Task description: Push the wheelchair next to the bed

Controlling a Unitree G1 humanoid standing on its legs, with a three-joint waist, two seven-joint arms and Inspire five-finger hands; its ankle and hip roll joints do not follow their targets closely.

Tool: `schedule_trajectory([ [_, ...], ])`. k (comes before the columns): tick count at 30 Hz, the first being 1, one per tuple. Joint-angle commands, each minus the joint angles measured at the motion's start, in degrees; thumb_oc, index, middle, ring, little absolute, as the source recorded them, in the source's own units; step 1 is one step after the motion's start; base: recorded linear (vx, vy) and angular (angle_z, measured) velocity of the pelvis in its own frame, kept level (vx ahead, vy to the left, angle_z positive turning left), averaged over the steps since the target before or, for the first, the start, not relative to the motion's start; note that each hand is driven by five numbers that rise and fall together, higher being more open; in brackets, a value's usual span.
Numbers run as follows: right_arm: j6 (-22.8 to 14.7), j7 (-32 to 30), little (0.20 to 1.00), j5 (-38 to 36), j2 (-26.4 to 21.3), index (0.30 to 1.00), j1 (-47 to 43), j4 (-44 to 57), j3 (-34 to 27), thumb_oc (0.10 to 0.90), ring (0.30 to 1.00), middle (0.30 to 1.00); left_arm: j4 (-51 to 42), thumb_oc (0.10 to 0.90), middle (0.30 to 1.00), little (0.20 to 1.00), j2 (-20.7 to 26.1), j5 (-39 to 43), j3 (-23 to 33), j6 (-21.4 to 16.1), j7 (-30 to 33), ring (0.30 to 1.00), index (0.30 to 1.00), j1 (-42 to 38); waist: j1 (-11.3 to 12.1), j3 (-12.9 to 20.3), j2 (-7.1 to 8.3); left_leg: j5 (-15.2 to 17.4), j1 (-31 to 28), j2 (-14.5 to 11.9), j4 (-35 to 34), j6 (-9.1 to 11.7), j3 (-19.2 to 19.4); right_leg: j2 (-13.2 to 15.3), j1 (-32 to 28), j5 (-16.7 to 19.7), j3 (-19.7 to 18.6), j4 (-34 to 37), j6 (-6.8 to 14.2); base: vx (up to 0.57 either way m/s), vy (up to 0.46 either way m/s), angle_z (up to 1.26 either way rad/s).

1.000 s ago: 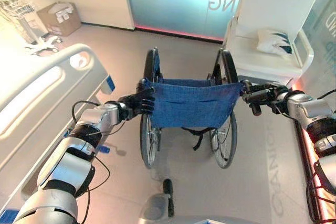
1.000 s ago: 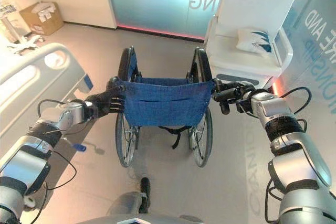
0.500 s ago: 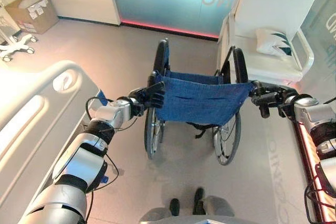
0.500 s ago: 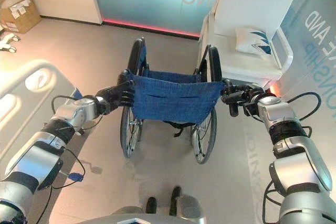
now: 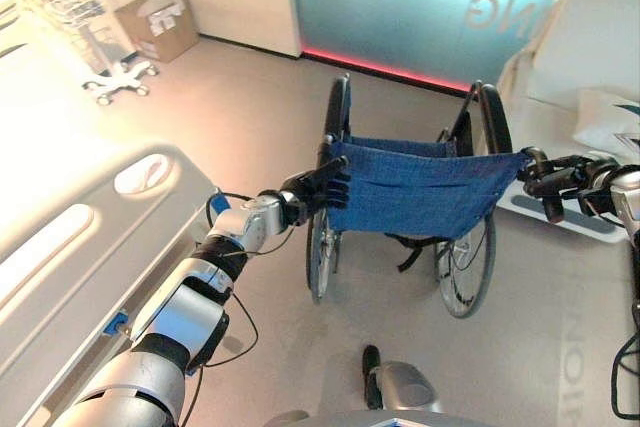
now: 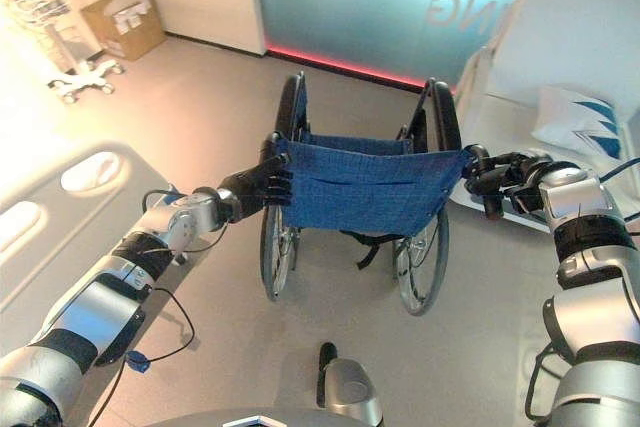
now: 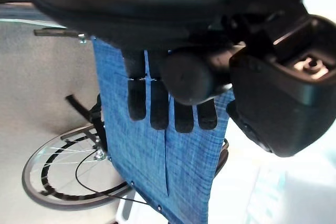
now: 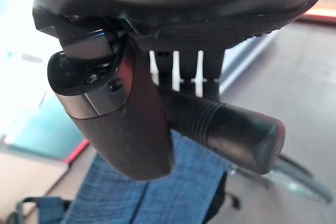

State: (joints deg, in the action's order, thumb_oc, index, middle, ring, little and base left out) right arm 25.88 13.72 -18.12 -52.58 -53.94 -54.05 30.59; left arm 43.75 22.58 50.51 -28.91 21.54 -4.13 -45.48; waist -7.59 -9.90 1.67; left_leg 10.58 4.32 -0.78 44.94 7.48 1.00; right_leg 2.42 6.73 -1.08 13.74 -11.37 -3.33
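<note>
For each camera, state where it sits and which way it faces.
Left eye view: on the head, looking down at the wheelchair, the bed on the robot's left; both arms show.
Right eye view: beside it, same scene, with the white armchair.
Left wrist view: on the left wrist, looking along the left robot hand, curled round the wheelchair's handle.
Right wrist view: on the right wrist, looking along the right robot hand, curled round the black push handle.
Shared: both wrist views show the blue backrest.
</note>
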Motion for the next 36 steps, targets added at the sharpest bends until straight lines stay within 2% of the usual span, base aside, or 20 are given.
schedule_trajectory([
  [1, -8.01, 4.62, 0.300, -2.80, 7.29, 0.300, -4.98, 6.31, 3.94, 0.400, 0.300, 0.300, -7.82, 0.400, 0.300, 0.300, 1.30, 4.12, -0.62, -2.84, -1.05, 0.300, 0.300, 1.69, 4.12, 1.71, 1.77, -14.71, -0.12, 0.87, 7.74, -1.64, 7.44, 2.37, -4.22, -1.19, -2.94, -0.57, 3.29, 0.34, -0.193, -0.11],
  [2, -7.49, 3.90, 0.300, -3.04, 7.00, 0.300, -5.30, 6.26, 3.49, 0.400, 0.300, 0.300, -9.47, 0.400, 0.300, 0.300, 1.10, 3.64, -0.34, -1.99, -1.07, 0.300, 0.300, 1.63, 5.09, 0.51, 1.80, -13.23, 3.77, -1.82, 4.28, -2.75, 9.02, 1.79, -6.94, -2.40, -2.66, -0.60, 3.12, 0.43, -0.197, -0.06],
  [5, -8.06, 3.74, 0.300, -1.98, 7.16, 0.300, -6.46, 5.38, 3.36, 0.400, 0.300, 0.300, -10.95, 0.400, 0.300, 0.300, 1.88, 4.22, 0.01, -1.25, -0.54, 0.300, 0.300, 1.00, 6.36, -0.93, 0.86, -13.68, 3.55, -4.62, -12.84, -3.56, 12.85, -0.04, -10.09, -4.95, -2.19, -1.14, 3.55, 0.37, -0.054, 0.12],
  [8, -8.94, 3.86, 0.300, -1.36, 7.19, 0.300, -7.30, 4.58, 3.90, 0.400, 0.300, 0.300, -11.46, 0.400, 0.300, 0.300, 2.08, 5.12, 0.03, -1.66, -0.33, 0.300, 0.300, 1.25, 8.08, -1.37, -0.48, -16.71, 5.49, -3.34, -27.35, -3.15, 15.70, -2.27, -13.08, -6.38, -2.00, -0.96, 3.86, 0.45, 0.034, 0.28],
  [9, -9.23, 3.29, 0.300, -1.67, 6.90, 0.300, -7.10, 4.79, 4.44, 0.400, 0.300, 0.300, -12.93, 0.400, 0.300, 0.300, 2.40, 6.18, -0.27, -2.20, -0.01, 0.300, 0.300, 2.32, 9.69, -1.12, -1.43, -20.49, 7.15, -2.78, -38.20, -2.31, 17.39, -3.79, -16.39, -7.75, -1.82, -0.35, 4.19, 0.45, 0.039, 0.53],
  [11, -9.76, 3.62, 0.300, -1.33, 5.64, 0.300, -6.27, 5.87, 4.90, 0.400, 0.300, 0.300, -17.10, 0.400, 0.300, 0.300, 3.47, 7.17, -0.59, -1.76, 1.12, 0.300, 0.300, 4.49, 11.89, -0.15, -0.46, -22.58, 9.31, -1.19, -41.58, -1.62, 15.89, -3.23, -20.99, -10.53, -2.00, 0.48, 4.84, 0.57, 0.010, 0.13],
  [12, -9.87, 3.80, 0.300, -1.08, 5.50, 0.300, -6.19, 6.01, 4.92, 0.400, 0.300, 0.300, -17.48, 0.400, 0.300, 0.300, 3.60, 7.25, -0.59, -1.73, 1.23, 0.300, 0.300, 4.68, 12.15, -0.01, -0.57, -22.80, 9.64, -1.41, -41.45, -1.62, 15.86, -3.40, -21.11, -10.43, -2.05, 0.66, 4.79, 0.64, -0.006, -0.50],
  [13, -11.46, 6.07, 0.300, -0.42, 5.56, 0.300, -7.10, 4.31, 5.28, 0.400, 0.300, 0.300, -20.14, 0.400, 0.300, 0.300, 4.65, 6.68, -0.04, 0.03, 2.14, 0.300, 0.300, 5.51, 14.16, 1.58, 0.34, -18.49, 9.49, 0.57, -39.26, -4.02, 14.38, -1.52, -22.44, -11.69, -1.88, -1.15, 6.31, 0.38, 0.003, -0.89],
  [15, -12.99, 6.87, 0.300, -0.22, 6.07, 0.300, -7.31, 3.16, 5.01, 0.400, 0.300, 0.300, -20.05, 0.400, 0.300, 0.300, 5.58, 4.95, 0.06, 0.42, 0.67, 0.300, 0.300, 5.33, 15.44, 2.37, 1.03, -15.64, 9.54, 0.66, -36.74, -6.29, 15.07, 0.93, -22.88, -11.82, -0.19, -3.68, 7.62, 0.34, 0.040, -0.73],
  [16, -15.24, 7.16, 0.300, 0.24, 6.49, 0.300, -7.09, 2.17, 4.25, 0.400, 0.300, 0.300, -19.50, 0.400, 0.300, 0.300, 6.03, 3.83, 0.04, 1.17, -1.26, 0.300, 0.300, 4.62, 17.08, 2.77, 1.65, -12.90, 8.76, 2.36, -35.28, -8.75, 13.87, 5.17, -22.16, -7.73, 1.98, -12.90, 10.47, 0.34, 0.140, -0.39],
  [17, -16.35, 7.26, 0.300, 1.07, 6.55, 0.300, -6.96, 1.81, 3.71, 0.400, 0.300, 0.300, -18.92, 0.400, 0.300, 0.300, 5.62, 3.06, -0.27, 1.30, -2.14, 0.300, 0.300, 4.18, 17.20, 2.79, 1.60, -12.15, 7.72, 3.23, -34.95, -9.39, 13.49, 6.64, -20.67, -4.91, 1.73, -18.75, 11.66, 0.34, 0.148, -0.27],
  [18, -16.46, 7.24, 0.300, 1.12, 6.53, 0.300, -6.95, 1.75, 3.63, 0.400, 0.300, 0.300, -18.78, 0.400, 0.300, 0.300, 5.53, 2.92, -0.34, 1.28, -2.30, 0.300, 0.300, 4.09, 17.22, 2.81, 1.63, -12.05, 7.62, 3.37, -34.89, -9.49, 13.54, 6.89, -20.32, -4.63, 1.59, -19.48, 11.87, 0.38, 0.184, 0.18],
  [19, -17.45, 6.86, 0.300, 2.34, 5.95, 0.300, -6.28, 2.15, 3.32, 0.400, 0.300, 0.300, -18.10, 0.400, 0.300, 0.300, 5.29, 2.68, -1.41, 1.43, -3.88, 0.300, 0.300, 3.53, 16.59, 2.68, 1.00, -11.12, 5.17, 4.74, -34.67, -10.13, 11.30, 8.21, -16.61, -0.01, -0.26, -29.07, 12.60, 0.35, 0.162, 0.35],
  [21, -18.32, 6.82, 0.300, 2.79, 5.45, 0.300, -6.06, 2.05, 3.40, 0.400, 0.300, 0.300, -17.74, 0.400, 0.300, 0.300, 5.17, 2.43, -1.81, 1.43, -4.83, 0.300, 0.300, 3.40, 16.08, 2.88, -0.24, -11.54, 3.51, 4.52, -35.39, -10.72, 10.01, 7.47, -13.36, 2.26, -0.88, -32.13, 11.73, 0.33, 0.103, 0.59],
  [23, -20.48, 6.98, 0.300, 5.23, 5.78, 0.300, -7.11, 1.46, 3.79, 0.400, 0.300, 0.300, -15.99, 0.400, 0.300, 0.300, 4.01, 1.77, -2.43, 0.91, -6.21, 0.300, 0.300, 2.77, 14.80, 2.85, -0.46, -10.35, 0.24, 5.33, -35.96, -11.34, 8.76, 8.90, -10.06, 1.95, -0.39, -29.12, 10.66, 0.37, -0.044, 0.74],
  [26, -20.89, 6.97, 0.300, 6.85, 5.85, 0.300, -9.18, 1.34, 4.29, 0.400, 0.300, 0.300, -14.20, 0.400, 0.300, 0.300, 3.05, 0.25, -2.77, 0.52, -8.64, 0.300, 0.300, 1.45, 13.69, 2.01, -0.32, -8.99, -2.36, 5.60, -35.43, -10.62, 6.12, 9.28, -6.97, 0.60, 0.68, -15.12, 9.89, 0.26, -0.222, 0.07],
  [27, -21.97, 6.70, 0.300, 7.01, 5.41, 0.300, -9.46, 1.89, 4.74, 0.400, 0.300, 0.300, -14.46, 0.400, 0.300, 0.300, 3.05, 0.54, -3.43, -0.03, -8.67, 0.300, 0.300, 1.22, 12.84, 1.25, 0.02, -7.64, -3.77, 5.76, -34.92, -10.09, 4.62, 9.88, -3.92, 3.01, -0.17, -7.22, 10.49, 0.28, -0.326, 0.24],
  [30, -22.36, 5.55, 0.300, 6.01, 4.65, 0.300, -10.02, 3.89, 5.74, 0.400, 0.300, 0.300, -15.61, 0.400, 0.300, 0.300, 3.69, 0.61, -4.45, -0.46, -8.78, 0.300, 0.300, 1.01, 10.75, -0.54, 1.71, -3.54, -5.52, 6.97, -33.72, -9.99, 2.34, 10.71, 0.60, 10.95, -4.37, 3.37, 14.20, 0.29, -0.367, 0.33],
  [33, -21.51, 6.12, 0.300, 5.20, 3.99, 0.300, -11.24, 5.21, 6.18, 0.400, 0.300, 0.300, -16.97, 0.400, 0.300, 0.300, 4.02, 0.78, -5.36, -0.39, -8.25, 0.300, 0.300, 1.64, 9.20, -1.43, 2.37, -0.31, -7.84, 7.33, -32.91, -10.44, -0.32, 10.32, 3.94, 14.09, -6.70, 9.57, 15.76, 0.36, -0.353, 0.41],
  [36, -20.24, 7.17, 0.300, 5.22, 4.08, 0.300, -12.32, 5.70, 6.21, 0.400, 0.300, 0.300, -17.74, 0.400, 0.300, 0.300, 4.01, -0.58, -4.55, 0.18, -8.33, 0.300, 0.300, 3.08, 9.45, -1.34, 2.95, 1.37, -8.37, 6.55, -31.01, -10.42, -1.47, 10.53, 3.49, 12.77, -7.81, 6.98, 15.27, 0.29, -0.352, 0.91],
])
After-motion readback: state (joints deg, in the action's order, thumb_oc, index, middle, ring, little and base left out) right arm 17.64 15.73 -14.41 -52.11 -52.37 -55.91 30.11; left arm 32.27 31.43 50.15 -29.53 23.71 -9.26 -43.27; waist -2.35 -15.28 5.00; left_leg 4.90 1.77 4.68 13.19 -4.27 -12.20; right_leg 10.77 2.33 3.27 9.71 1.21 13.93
